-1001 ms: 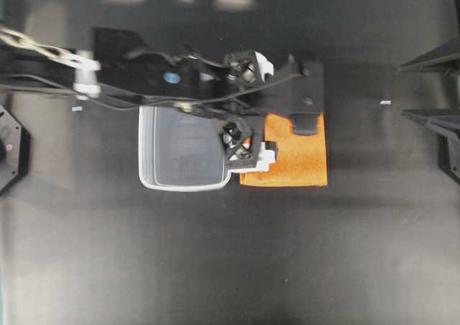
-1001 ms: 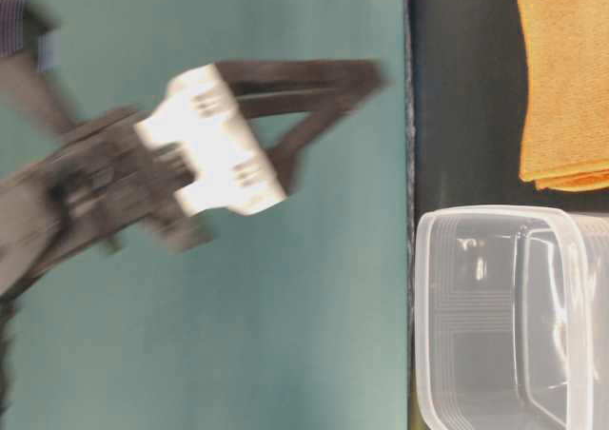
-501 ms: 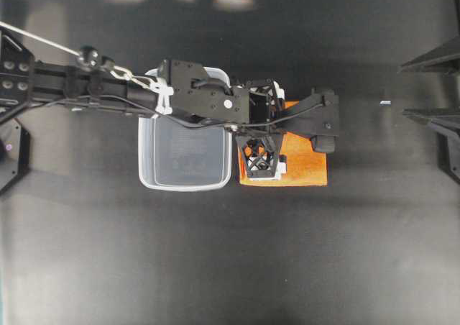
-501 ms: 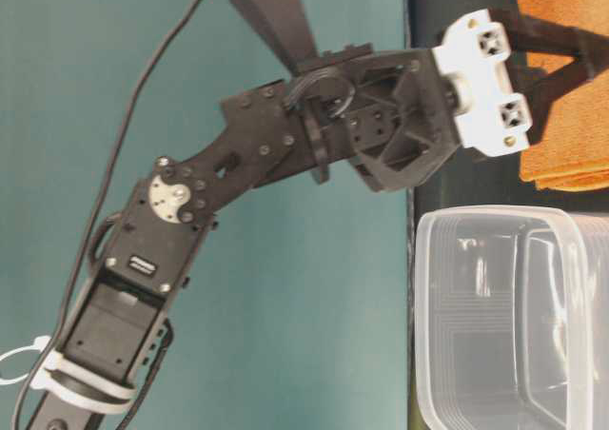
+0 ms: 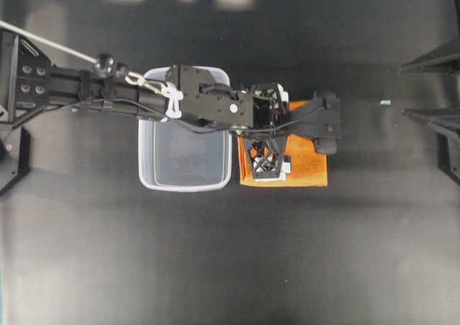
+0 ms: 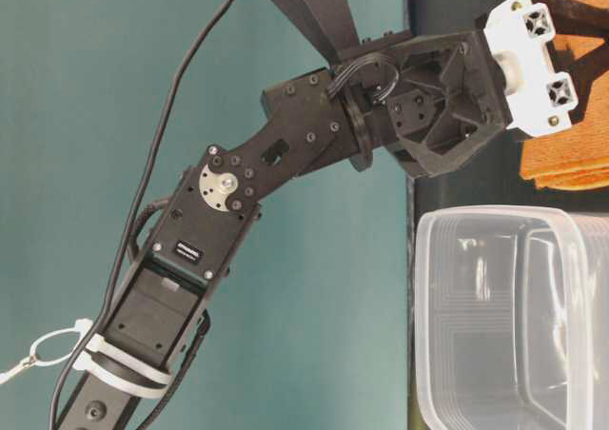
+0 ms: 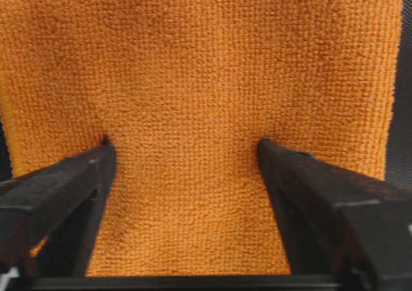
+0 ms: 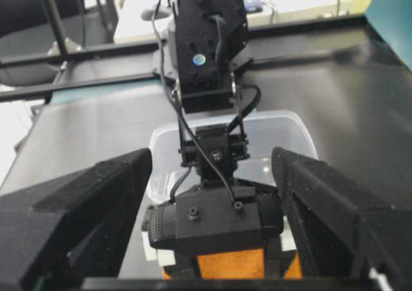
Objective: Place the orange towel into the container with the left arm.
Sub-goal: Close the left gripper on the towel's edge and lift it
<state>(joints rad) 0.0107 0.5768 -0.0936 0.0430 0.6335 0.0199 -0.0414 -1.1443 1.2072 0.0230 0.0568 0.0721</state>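
The left gripper [image 7: 183, 149] is being pressed, jaws spread wide, into the orange towel [image 7: 193, 78] beside the container [image 5: 185, 174], so that a fold can be pinched, nothing being held yet

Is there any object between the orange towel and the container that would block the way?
Nothing visible does. The orange towel lies right beside the container, whose inside looks empty. The left gripper already presses its fingertips into the towel, jaws apart, with nothing between.
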